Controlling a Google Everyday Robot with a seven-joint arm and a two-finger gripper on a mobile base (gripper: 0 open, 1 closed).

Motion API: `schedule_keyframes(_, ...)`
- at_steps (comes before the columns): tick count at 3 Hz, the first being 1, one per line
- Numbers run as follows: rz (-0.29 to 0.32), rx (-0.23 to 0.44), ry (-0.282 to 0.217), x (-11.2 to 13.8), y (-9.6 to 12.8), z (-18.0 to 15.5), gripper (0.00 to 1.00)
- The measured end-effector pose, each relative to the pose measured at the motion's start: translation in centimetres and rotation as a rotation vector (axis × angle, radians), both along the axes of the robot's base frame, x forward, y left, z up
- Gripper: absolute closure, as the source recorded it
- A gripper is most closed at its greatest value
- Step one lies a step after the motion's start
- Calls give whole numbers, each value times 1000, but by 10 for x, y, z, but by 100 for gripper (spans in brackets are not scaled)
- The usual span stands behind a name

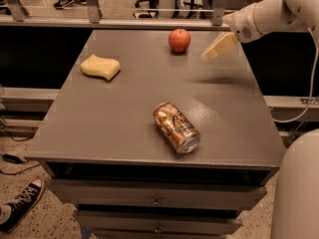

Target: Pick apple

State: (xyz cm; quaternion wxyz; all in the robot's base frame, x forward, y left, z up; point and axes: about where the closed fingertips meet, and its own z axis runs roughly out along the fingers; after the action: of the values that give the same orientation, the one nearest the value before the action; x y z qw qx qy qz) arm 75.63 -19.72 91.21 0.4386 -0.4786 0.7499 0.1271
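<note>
Red apple (pixel 179 40) near the desk's (pixel 124 113) far edge, gripper (pixel 219 46) hovers beside it, probably lining up; can't tell if open.

The apple (pixel 179 40) sits on the table (pixel 124 123) near the far edge, and the gripper (pixel 212 53) hangs in the air just to its right, not touching it. The sponge (pixel 100 66) lies on the left side, toward the back. The can (pixel 176 127) lies on its side near the front edge.
</note>
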Motion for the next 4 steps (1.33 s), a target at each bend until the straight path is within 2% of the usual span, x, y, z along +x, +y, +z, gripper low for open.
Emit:
schedule_keyframes(1,-30,57,-45,24,23,-4,0)
schedule_keyframes(2,-52,97,-58,36,39,-8,0)
schedule_keyframes(4,-99,133,-41,57,61,-32,0)
